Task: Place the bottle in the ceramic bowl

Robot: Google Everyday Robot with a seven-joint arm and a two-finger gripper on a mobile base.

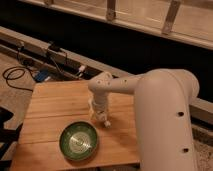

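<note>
The ceramic bowl is dark green with a paler ringed inside. It sits empty on the wooden table, near the front edge. My gripper hangs from the white arm, pointing down, low over the table just right of and behind the bowl. A small white shape at the gripper's tip looks like the bottle. I cannot tell whether it is held or standing on the table.
The arm's thick white link covers the table's right side. Cables and a blue device lie on the floor behind the table's left. A dark wall with a railing runs along the back.
</note>
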